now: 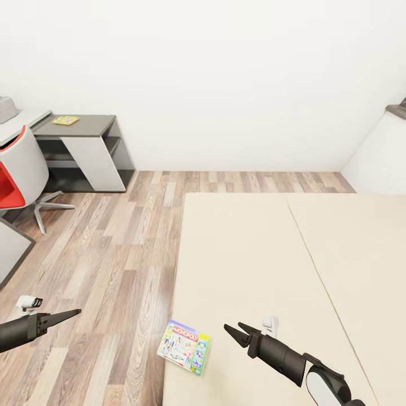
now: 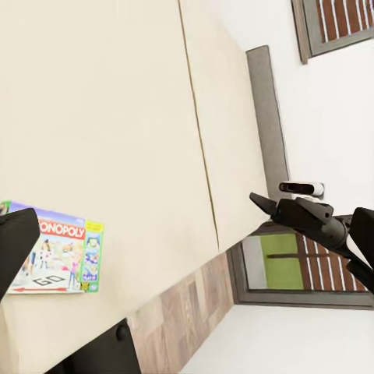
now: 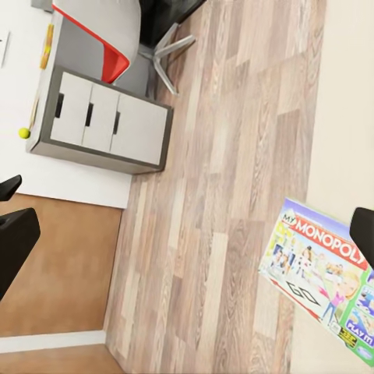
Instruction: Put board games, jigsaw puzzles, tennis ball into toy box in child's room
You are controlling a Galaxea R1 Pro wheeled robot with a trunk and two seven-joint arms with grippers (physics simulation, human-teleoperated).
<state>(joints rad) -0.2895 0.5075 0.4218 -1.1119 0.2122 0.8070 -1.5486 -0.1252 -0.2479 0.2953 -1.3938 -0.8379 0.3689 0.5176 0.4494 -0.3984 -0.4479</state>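
lower the right end effector (image 1: 235, 330), prongs slightly parted and empty, onto the flat white monopoly game box (image 1: 184, 345) lying just beside it at the plain beige mattress (image 1: 254, 254) corner, gripping the overhanging edge squarely.

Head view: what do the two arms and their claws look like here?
Both arms are dark grey to black cylinders ending in tapered, pointed black fingers: left claw, right claw. A small white block sits on each wrist; the right forearm has a white rounded joint cover.
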